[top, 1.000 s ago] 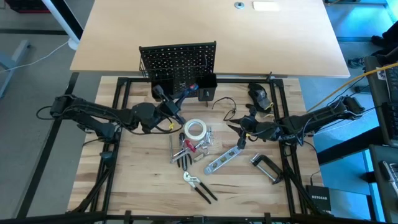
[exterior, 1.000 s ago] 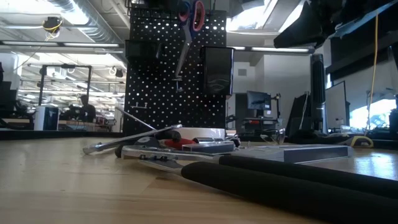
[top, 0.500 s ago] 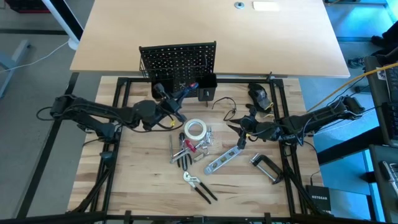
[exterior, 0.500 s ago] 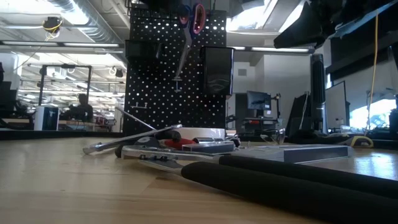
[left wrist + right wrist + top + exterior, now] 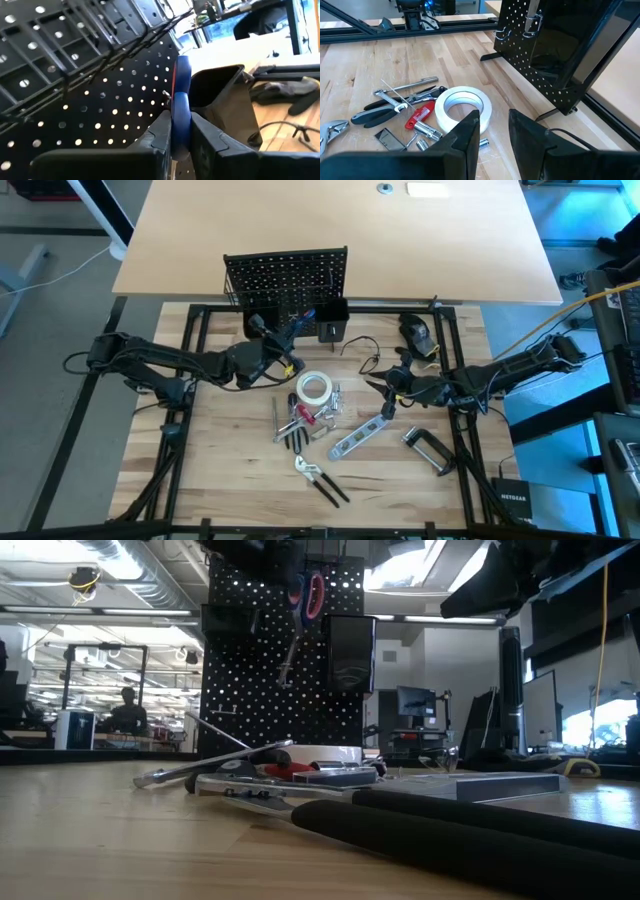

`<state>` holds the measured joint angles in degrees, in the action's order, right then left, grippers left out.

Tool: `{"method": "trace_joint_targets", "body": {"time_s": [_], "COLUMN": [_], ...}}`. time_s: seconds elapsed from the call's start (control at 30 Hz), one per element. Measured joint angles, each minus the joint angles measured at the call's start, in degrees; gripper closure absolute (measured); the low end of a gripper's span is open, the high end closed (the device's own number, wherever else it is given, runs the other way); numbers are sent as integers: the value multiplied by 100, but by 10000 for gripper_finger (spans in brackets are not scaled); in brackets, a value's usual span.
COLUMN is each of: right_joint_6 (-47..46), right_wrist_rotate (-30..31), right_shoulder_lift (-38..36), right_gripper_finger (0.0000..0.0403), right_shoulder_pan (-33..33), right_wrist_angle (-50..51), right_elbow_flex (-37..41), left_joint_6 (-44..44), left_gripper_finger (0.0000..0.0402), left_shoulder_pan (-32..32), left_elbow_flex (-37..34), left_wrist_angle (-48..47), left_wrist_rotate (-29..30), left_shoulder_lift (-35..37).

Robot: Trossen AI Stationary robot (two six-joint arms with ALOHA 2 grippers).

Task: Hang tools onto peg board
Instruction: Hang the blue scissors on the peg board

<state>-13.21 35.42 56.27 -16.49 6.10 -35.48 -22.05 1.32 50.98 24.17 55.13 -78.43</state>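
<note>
Left gripper (image 5: 181,137): pinching red-handled scissors (image 5: 305,600) against peg board (image 5: 285,275) | Right gripper (image 5: 494,125): parted, empty, waiting near tape roll (image 5: 314,388) | Risk: handle loop may miss its peg, dropping scissors | Writing: NETGEAR on box (image 5: 517,502) at the table's front right corner

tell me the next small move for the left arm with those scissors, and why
Probably ease the scissors closer to the peg board to seat a handle loop on a peg. The left gripper holds them by the handle just before the holes; the right gripper waits to the right of the tape.
</note>
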Motion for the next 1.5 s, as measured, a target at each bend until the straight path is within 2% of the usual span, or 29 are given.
{"method": "trace_joint_targets", "body": {"time_s": [0.4, 0.6, 0.93, 1.5], "right_joint_6": [-1, -1, -42, -47], "right_wrist_rotate": [0, -2, -2, -2], "right_shoulder_lift": [0, 20, 133, 136], "right_gripper_finger": [297, 297, 297, 297], "right_shoulder_pan": [0, 0, 0, 0], "right_wrist_angle": [1, -3, -17, -35], "right_elbow_flex": [0, 0, 0, 0], "left_joint_6": [191, 456, 1569, 2290], "left_gripper_finger": [365, 358, 356, 350], "left_shoulder_pan": [5, 2, -217, -239], "left_elbow_flex": [0, 0, 7, 0], "left_wrist_angle": [666, 578, -74, -1474], "left_wrist_rotate": [97, 95, 119, 32], "left_shoulder_lift": [7, 7, 18, 11]}}
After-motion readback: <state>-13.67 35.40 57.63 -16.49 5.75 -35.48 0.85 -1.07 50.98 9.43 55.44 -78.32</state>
